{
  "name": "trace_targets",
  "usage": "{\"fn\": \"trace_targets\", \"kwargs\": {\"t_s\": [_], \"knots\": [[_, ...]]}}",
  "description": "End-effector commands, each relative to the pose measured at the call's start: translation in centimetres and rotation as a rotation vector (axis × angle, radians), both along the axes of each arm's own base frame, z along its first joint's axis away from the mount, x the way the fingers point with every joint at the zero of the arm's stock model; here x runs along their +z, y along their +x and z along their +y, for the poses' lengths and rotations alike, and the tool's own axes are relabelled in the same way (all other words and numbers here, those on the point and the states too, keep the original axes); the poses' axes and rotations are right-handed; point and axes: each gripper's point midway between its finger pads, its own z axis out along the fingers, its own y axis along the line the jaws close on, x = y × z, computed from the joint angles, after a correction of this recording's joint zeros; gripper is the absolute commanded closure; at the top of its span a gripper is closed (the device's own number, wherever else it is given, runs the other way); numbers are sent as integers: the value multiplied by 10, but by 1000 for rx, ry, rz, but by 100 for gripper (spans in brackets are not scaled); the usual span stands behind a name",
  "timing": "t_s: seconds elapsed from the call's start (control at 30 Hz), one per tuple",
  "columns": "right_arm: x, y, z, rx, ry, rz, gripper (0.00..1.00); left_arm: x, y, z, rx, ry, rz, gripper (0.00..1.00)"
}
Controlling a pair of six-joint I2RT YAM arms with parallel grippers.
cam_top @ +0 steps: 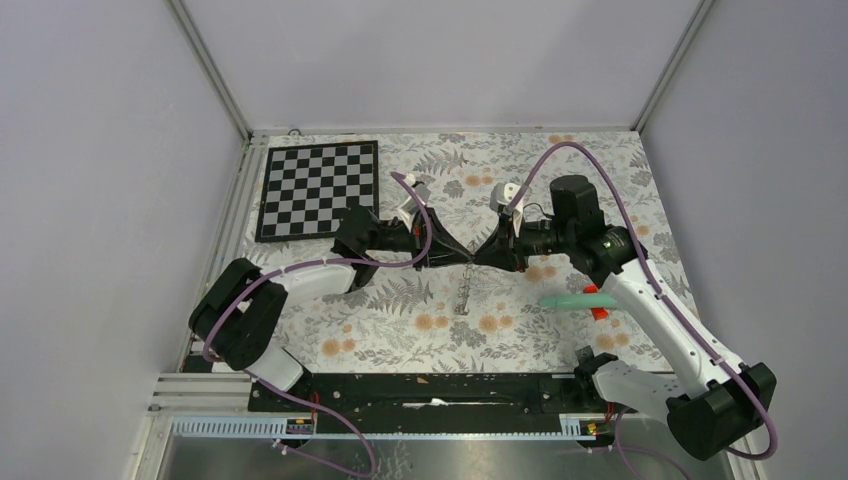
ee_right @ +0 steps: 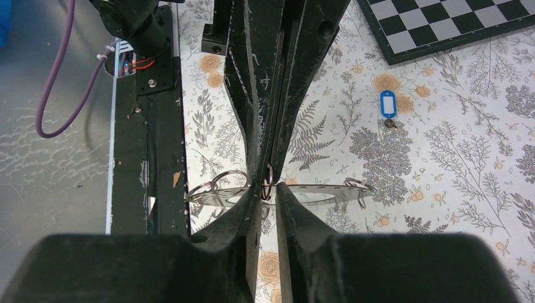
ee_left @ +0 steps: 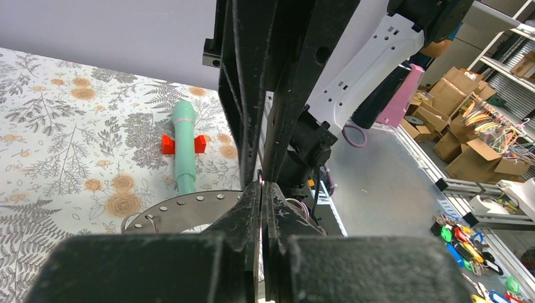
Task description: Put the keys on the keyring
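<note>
The keyring (cam_top: pixel 463 292), a flat dark-grey hoop with rivets and small wire rings on its band, hangs in the air at mid-table between the two arms. My left gripper (cam_top: pixel 462 257) is shut, pinching a thin wire ring on the hoop's band (ee_left: pixel 189 208). From the opposite side my right gripper (ee_right: pixel 265 189) meets it tip to tip. Its jaws stand a little apart, with that small ring in the gap. The hoop (ee_right: pixel 328 190) shows edge-on just behind them. One of the keys, with a blue tag (ee_right: pixel 387 104), lies on the floral cloth beyond.
A teal stick with a red piece (cam_top: pixel 578 299) lies on the cloth to the right, under the right arm. It also shows in the left wrist view as the teal stick (ee_left: pixel 184 145). A chequered board (cam_top: pixel 318 188) sits at the back left. Side walls enclose the table.
</note>
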Motion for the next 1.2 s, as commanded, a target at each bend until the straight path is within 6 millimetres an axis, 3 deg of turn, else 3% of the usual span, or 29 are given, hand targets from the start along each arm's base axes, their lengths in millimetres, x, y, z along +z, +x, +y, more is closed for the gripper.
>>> {"fn": "trace_targets", "kwargs": {"t_s": [0.0, 0.17, 0.23, 0.37, 0.5, 0.73, 1.17], "knots": [[3, 6, 6, 5, 33, 1, 82, 21, -3, 1, 8, -80, -85, 100], [8, 8, 6, 3, 45, -3, 98, 17, -4, 1, 7, -68, -94, 100], [9, 10, 5, -5, 40, -16, 100, 14, -4, 1, 4, -59, -102, 99], [3, 14, -3, -28, -13, -64, 100, 6, -3, 0, -5, -21, -164, 78], [-7, 16, -11, -48, -80, -93, 100, -3, 7, -3, -2, 61, -234, 64], [-19, 15, -15, -46, -128, -82, 100, -17, 23, -10, 15, 170, -282, 63], [-23, 10, -13, -36, -123, -33, 100, -22, 22, -20, -5, 188, -305, 73]]}}
